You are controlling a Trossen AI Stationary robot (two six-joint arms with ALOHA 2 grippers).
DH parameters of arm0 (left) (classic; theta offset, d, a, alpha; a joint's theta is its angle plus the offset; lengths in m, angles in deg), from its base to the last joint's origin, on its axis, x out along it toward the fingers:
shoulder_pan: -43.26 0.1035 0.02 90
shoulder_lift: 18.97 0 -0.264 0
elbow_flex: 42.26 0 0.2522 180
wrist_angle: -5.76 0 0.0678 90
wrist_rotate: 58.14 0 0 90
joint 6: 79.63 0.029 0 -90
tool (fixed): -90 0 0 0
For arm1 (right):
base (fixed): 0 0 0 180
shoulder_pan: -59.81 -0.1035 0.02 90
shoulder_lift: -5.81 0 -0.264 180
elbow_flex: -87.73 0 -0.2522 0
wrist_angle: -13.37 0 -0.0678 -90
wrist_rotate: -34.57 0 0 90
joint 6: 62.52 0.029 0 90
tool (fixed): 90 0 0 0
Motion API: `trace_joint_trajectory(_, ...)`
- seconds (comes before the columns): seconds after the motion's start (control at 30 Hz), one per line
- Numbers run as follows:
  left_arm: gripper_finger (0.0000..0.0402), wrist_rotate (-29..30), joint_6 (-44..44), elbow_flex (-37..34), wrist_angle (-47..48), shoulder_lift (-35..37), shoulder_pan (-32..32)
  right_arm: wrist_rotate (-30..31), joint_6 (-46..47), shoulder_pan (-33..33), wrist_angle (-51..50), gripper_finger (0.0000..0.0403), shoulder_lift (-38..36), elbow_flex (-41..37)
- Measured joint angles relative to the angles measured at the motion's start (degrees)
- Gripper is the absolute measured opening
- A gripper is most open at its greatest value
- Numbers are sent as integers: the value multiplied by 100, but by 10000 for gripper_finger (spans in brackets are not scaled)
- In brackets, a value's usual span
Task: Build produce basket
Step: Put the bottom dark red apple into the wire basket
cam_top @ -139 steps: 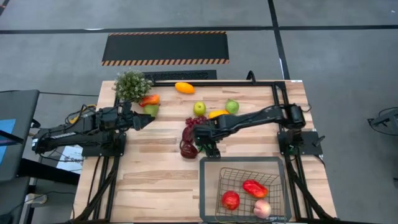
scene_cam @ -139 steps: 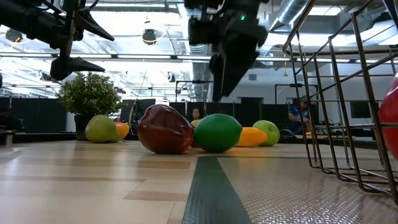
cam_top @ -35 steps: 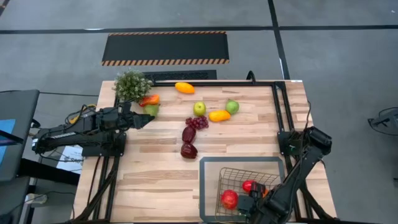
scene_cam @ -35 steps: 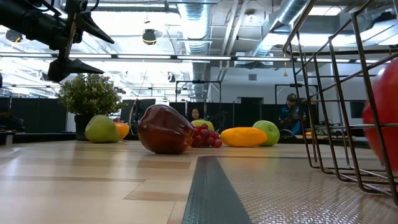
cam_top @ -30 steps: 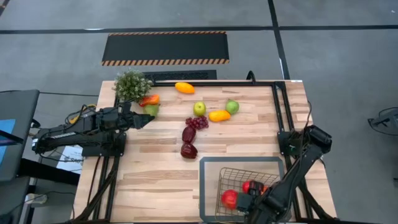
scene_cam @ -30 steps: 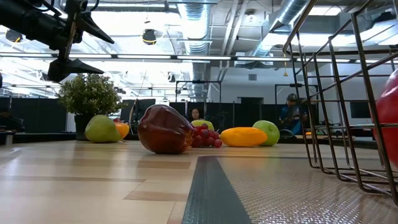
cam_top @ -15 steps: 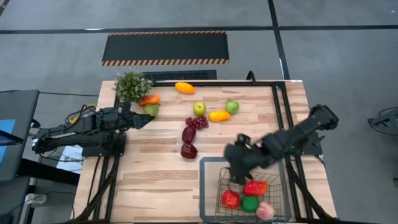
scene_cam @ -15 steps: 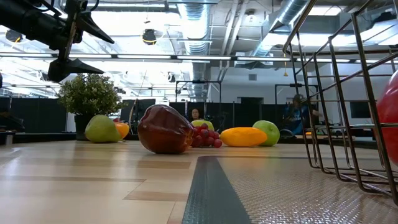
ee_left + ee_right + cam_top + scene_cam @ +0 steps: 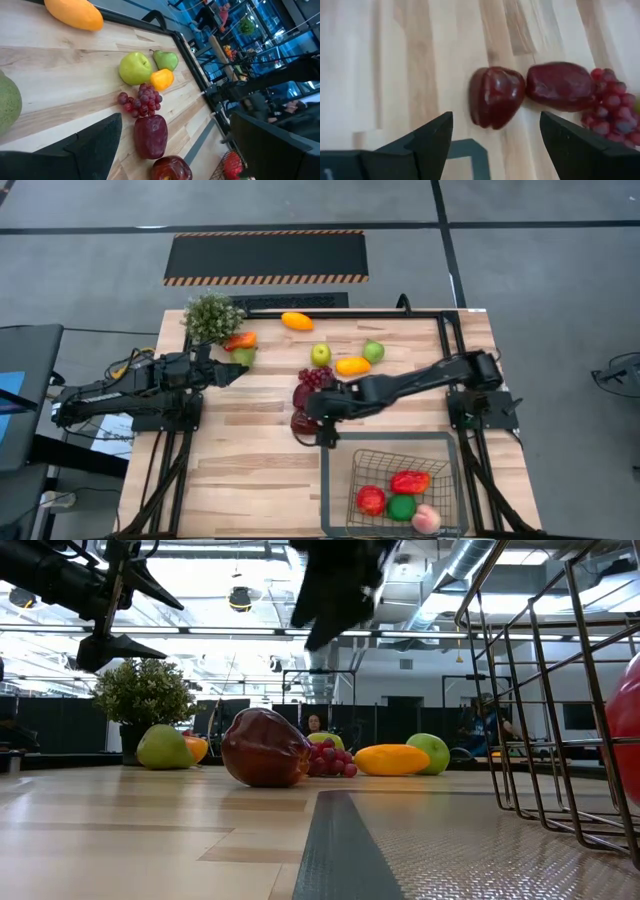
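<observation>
The basket (image 9: 326, 485) stands at the table's near right. It holds a red fruit (image 9: 371, 500), a red pepper (image 9: 410, 482), a green fruit (image 9: 402, 507) and a peach (image 9: 426, 520). Two dark maroon fruits (image 9: 496, 96) (image 9: 561, 86) and a grape bunch (image 9: 612, 106) lie on the wood mid-table. My right gripper (image 9: 320, 428) hovers open above them, just beyond the basket's far left corner, with nothing between its fingers (image 9: 432, 137). My left gripper (image 9: 232, 370) waits open at the table's left, above the wood.
Farther back lie a green apple (image 9: 320, 354), a yellow-orange fruit (image 9: 352, 365), a green pear (image 9: 373, 351) and an orange fruit (image 9: 296, 321). A potted plant (image 9: 212, 316), a red-orange pepper (image 9: 240, 340) and a green fruit (image 9: 243, 357) sit far left. Bare wood fills the near left.
My right gripper has swung out of the basket, up and toward the table's far left, turning as it went, and now hangs over the maroon fruits. A green fruit that the arm covered before now lies in the basket.
</observation>
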Motion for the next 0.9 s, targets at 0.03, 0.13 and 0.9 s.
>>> trace_joint_trajectory(0.03, 360, 2, 0, 0, -2, 0, 0, -95, -40, 38, 231, 318, 120, -1)
trace_joint_trajectory(0.13, 360, 0, -5, 0, 4, -3, -3, -336, -121, 115, 642, 318, 396, 1)
trace_joint_trajectory(0.9, 360, 27, -7, 0, -7, -72, -4, -391, -38, 280, 1459, 309, 1372, 18)
